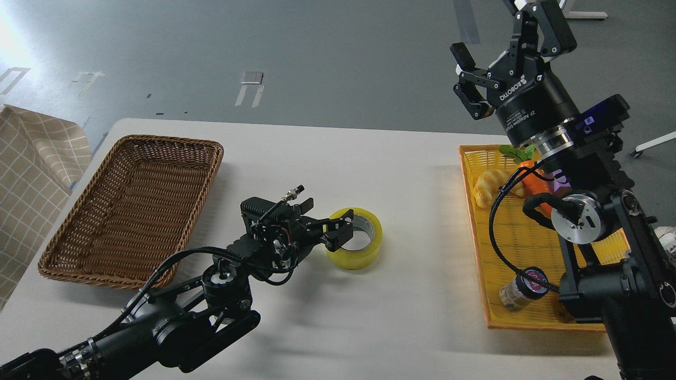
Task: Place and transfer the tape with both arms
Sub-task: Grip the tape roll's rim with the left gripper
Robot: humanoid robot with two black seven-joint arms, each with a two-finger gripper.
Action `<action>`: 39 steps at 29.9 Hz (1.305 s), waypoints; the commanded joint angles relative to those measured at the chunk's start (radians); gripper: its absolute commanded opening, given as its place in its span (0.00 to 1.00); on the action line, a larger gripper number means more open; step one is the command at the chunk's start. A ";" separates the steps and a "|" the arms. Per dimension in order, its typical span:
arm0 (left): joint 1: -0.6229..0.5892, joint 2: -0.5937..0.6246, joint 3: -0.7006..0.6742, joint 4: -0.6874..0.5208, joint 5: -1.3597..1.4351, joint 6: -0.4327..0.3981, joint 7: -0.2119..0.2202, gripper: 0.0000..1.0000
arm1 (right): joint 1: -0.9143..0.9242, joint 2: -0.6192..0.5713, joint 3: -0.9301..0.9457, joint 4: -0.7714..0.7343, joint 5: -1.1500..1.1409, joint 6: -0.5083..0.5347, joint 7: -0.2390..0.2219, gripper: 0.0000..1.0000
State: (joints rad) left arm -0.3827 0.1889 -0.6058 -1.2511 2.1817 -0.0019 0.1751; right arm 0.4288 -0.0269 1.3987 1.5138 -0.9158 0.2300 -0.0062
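The tape, a yellow roll with a pale core, lies flat in the middle of the white table. My left gripper is low at the roll's left side. Its jaws are open, with the near finger over the roll's left rim and hole; I cannot tell whether it touches. My right gripper is held high at the top right, above the orange tray's far end. It is open and empty, far from the tape.
A brown wicker basket stands at the left of the table. An orange tray at the right holds a croissant, a toy carrot and a small dark-lidded jar. A checked cloth hangs at far left.
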 commanded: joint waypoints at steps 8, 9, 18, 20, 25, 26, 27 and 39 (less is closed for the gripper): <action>-0.015 -0.005 0.023 0.004 0.000 0.000 0.000 0.98 | -0.015 -0.008 -0.003 -0.011 0.000 0.000 0.000 1.00; -0.016 -0.005 0.024 0.004 0.000 -0.001 0.000 0.98 | -0.016 -0.008 -0.003 -0.012 0.000 0.000 0.000 1.00; -0.015 -0.003 0.044 0.021 0.000 -0.001 0.000 0.98 | -0.024 -0.008 -0.001 -0.015 0.000 0.000 0.000 1.00; -0.015 -0.005 0.046 0.021 0.000 -0.001 0.000 0.98 | -0.025 -0.010 -0.001 -0.017 0.000 0.000 0.000 1.00; -0.015 -0.003 0.058 0.030 0.000 0.000 0.000 0.97 | -0.025 -0.016 -0.001 -0.018 0.000 0.000 0.002 1.00; -0.013 -0.003 0.058 0.030 0.000 0.000 0.000 0.96 | -0.025 -0.018 -0.001 -0.020 0.000 0.000 0.000 1.00; -0.013 -0.003 0.058 0.030 0.000 0.000 0.000 0.96 | -0.025 -0.018 -0.001 -0.020 0.000 0.000 0.000 1.00; -0.015 -0.005 0.081 0.033 0.000 -0.006 -0.002 0.74 | -0.033 -0.019 -0.001 -0.037 0.000 0.000 0.000 1.00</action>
State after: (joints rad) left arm -0.3978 0.1841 -0.5268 -1.2207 2.1817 -0.0027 0.1735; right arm 0.3961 -0.0445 1.3975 1.4785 -0.9158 0.2302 -0.0046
